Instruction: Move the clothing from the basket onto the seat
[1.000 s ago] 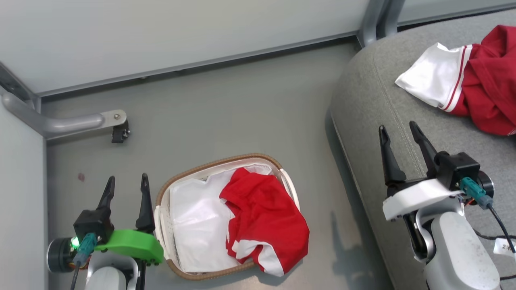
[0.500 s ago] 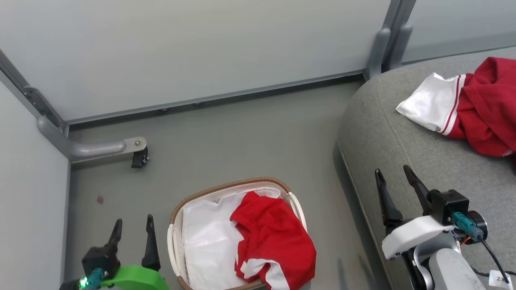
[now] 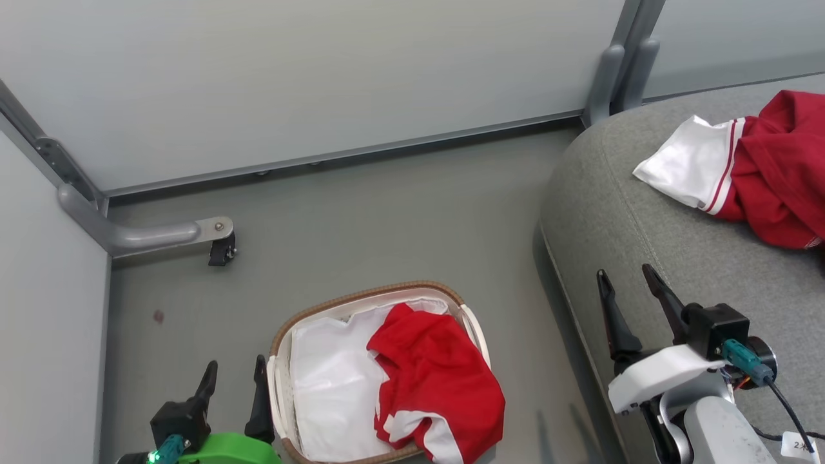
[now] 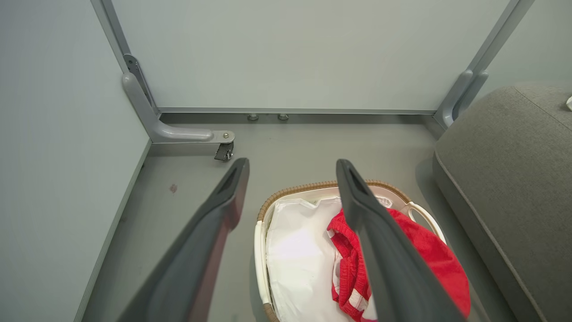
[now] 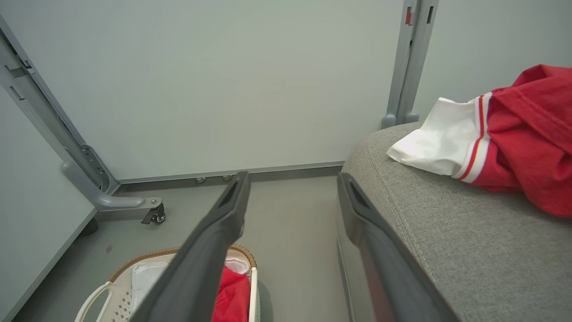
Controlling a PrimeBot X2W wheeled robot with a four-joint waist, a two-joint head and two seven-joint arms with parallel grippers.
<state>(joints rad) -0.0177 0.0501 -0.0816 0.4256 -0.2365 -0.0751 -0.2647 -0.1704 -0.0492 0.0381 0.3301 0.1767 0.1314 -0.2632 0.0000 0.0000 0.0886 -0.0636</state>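
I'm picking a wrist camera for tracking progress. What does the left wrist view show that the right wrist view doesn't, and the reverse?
Left wrist view: the open left hand and nearly the whole basket interior with its white liner. Right wrist view: the open right hand and a red-and-white garment lying on the seat. Shared: the basket, the red garment in it, the seat edge, the grey floor, the caster foot.

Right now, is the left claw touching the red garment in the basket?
Apart. Head view: left claw sits outside the basket, white liner between it and the red garment.
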